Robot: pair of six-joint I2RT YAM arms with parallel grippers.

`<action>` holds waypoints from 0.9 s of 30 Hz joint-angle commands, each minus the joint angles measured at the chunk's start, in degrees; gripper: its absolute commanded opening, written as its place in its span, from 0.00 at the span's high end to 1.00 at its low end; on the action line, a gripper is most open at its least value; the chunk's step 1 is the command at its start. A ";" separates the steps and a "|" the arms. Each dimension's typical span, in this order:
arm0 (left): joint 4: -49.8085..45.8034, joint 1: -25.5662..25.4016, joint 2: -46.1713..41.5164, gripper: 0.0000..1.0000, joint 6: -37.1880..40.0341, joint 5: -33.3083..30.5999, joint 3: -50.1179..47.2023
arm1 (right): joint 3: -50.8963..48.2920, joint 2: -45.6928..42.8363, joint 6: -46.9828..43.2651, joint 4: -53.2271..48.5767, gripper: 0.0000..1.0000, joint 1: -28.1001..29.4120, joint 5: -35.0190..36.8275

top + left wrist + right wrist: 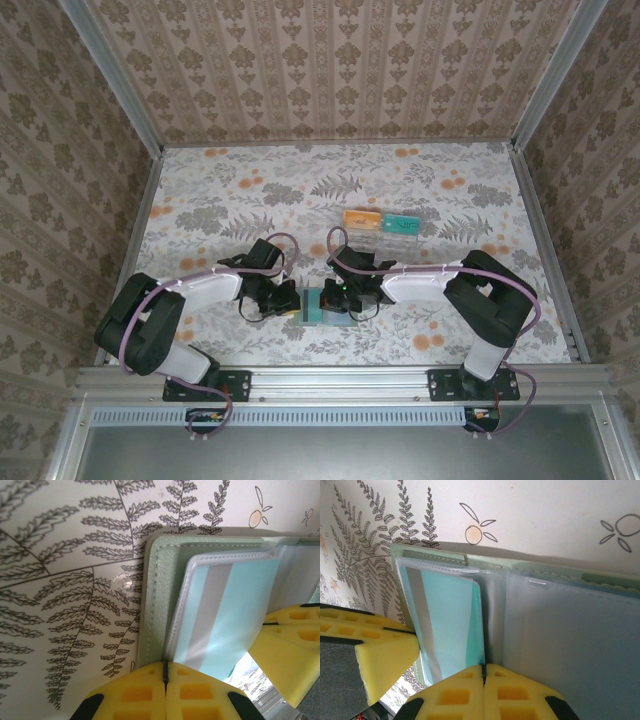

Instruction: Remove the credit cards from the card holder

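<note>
card holder [159, 580]: soft stitched green | credit card [242, 605]: glossy teal, grey stripe

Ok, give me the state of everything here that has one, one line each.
card holder: lying open, clamped at one edge.
striped card: tucked in a clear sleeve of the holder.
left gripper: shut on the card holder's edge.
right gripper: shut on the striped card's inner edge.
clear tray: holds an orange card and a teal card.
</note>
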 commanded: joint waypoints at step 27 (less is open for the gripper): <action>-3.14 -0.26 2.29 0.97 1.19 -1.46 0.56 | -3.82 0.91 1.67 5.34 0.78 -2.02 -3.27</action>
